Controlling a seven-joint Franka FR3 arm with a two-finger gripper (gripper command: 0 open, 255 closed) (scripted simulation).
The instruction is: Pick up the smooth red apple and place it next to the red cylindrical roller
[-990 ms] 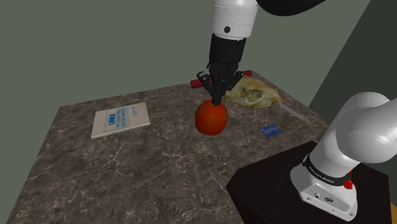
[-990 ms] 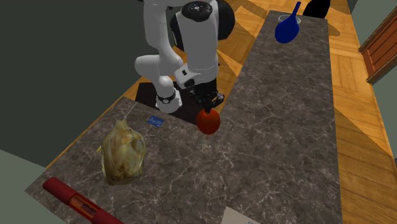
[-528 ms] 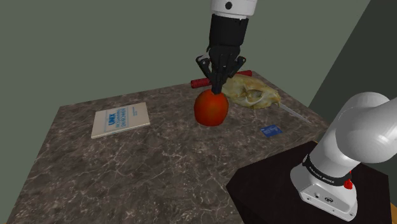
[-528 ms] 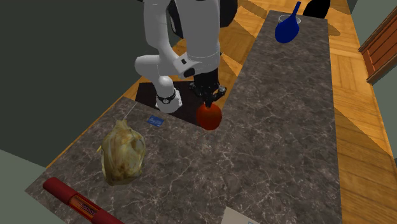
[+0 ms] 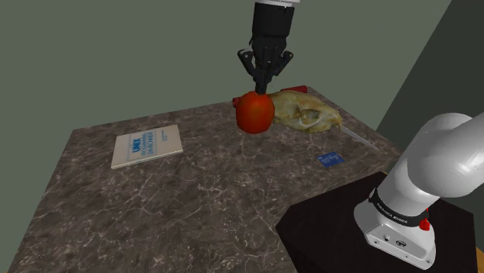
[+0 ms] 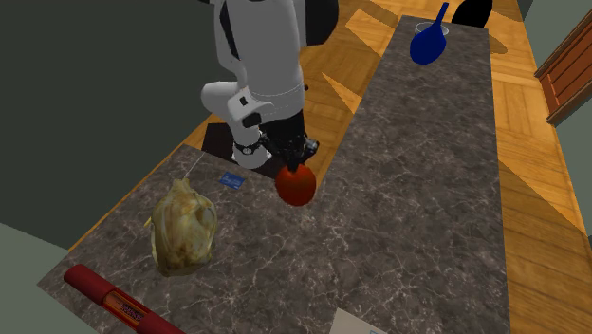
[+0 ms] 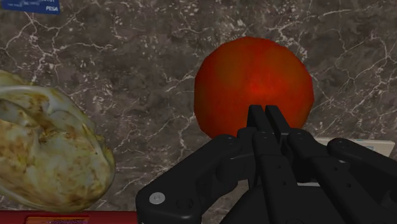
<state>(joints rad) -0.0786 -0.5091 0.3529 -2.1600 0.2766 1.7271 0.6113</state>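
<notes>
Arm reaching high, tool vertical, pinching apple

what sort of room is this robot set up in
Likely a home kitchen: long dark marbled counters, a wood plank floor beside them, and a blue vessel standing at the far end of one counter.

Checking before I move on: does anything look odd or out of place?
The apple hangs from the gripper by its very top, the jaws nearly together there, a thin hold that might slip. Nothing else looks spilled or askew.
</notes>
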